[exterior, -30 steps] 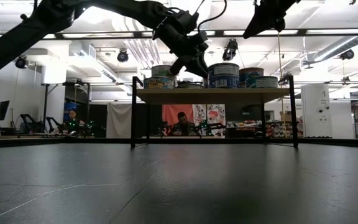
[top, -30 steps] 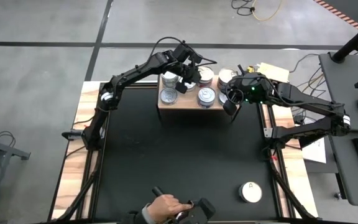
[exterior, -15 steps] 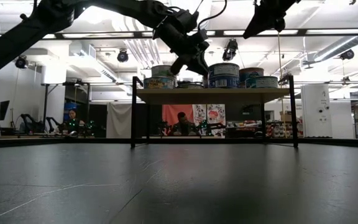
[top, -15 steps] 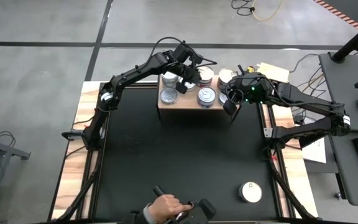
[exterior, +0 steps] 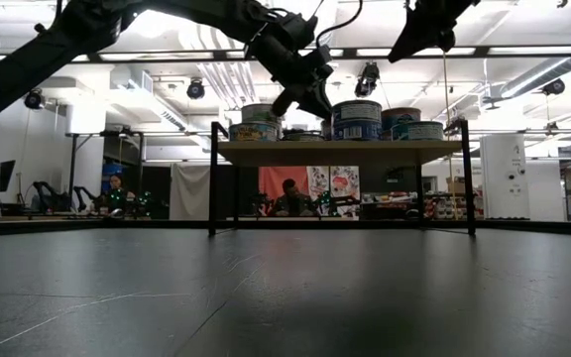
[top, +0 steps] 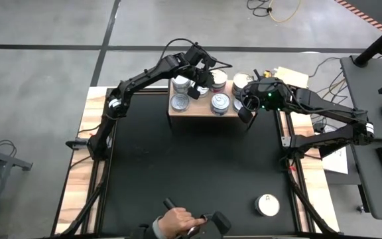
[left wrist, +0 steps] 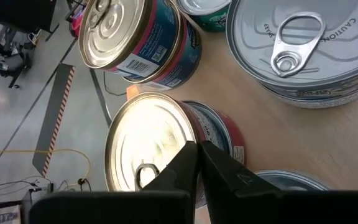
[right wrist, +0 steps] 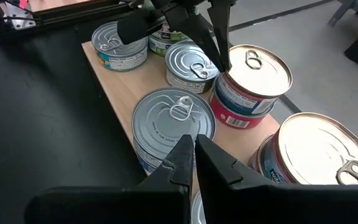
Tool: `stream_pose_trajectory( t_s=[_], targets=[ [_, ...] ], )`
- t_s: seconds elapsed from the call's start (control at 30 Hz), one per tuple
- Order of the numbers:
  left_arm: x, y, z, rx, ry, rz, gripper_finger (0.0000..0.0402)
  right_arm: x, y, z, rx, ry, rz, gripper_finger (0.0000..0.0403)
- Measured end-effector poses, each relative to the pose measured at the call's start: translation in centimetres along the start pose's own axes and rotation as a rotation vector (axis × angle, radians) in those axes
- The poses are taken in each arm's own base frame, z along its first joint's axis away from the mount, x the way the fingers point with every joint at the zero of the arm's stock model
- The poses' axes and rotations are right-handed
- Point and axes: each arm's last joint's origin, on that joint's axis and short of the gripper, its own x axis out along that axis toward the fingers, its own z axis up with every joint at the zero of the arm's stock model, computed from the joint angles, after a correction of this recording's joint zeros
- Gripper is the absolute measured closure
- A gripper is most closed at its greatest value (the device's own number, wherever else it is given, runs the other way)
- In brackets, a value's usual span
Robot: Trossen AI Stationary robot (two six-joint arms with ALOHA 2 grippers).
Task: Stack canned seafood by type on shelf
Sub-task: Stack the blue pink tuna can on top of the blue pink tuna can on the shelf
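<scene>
Tins: short round silver-topped metal cans [top: 220,102] upright on the light wooden shelf [top: 197,109], lids up.
Left gripper [top: 198,88]: clenched empty above them.
Right gripper [top: 245,113]: pinched closed, at shelf's end.

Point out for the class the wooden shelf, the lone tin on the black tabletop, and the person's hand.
shelf [top: 192,109]: high view, bare front edge.
lone tin [top: 267,205]: high view, middle of its lid.
person's hand [top: 176,220]: high view, back of hand.

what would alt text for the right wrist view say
The right hand, shut, hovers over a silver-topped can on the shelf. More cans surround it, and the left hand, also shut, points down at a red-labelled can.
</scene>
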Motion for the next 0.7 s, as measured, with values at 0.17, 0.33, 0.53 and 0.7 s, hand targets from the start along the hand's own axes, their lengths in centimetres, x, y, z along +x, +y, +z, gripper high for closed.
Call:
stream_pose_trajectory(
  t_s=[0.17, 0.33, 0.53, 0.7],
  targets=[
    [0.0, 0.02, 0.01, -0.003, -0.002, 0.001, 0.0401, 0.03, 0.0, -0.04, 0.0, 0.002, 0.0, 0.0394],
    [-0.07, 0.09, 0.1, -0.005, -0.019, 0.004, 0.0401, 0.11, 0.01, -0.14, -0.002, 0.006, 0.0, 0.0394],
    [-0.58, 0.31, 0.32, -0.007, -0.027, 0.02, 0.0401, 0.18, 0.03, -0.23, -0.002, 0.009, 0.0, 0.0394],
    [-0.72, 0.37, 0.38, -0.014, -0.03, 0.025, 0.0401, 0.2, 0.03, -0.21, -0.014, 0.005, 0.0, 0.0394]
  ],
)
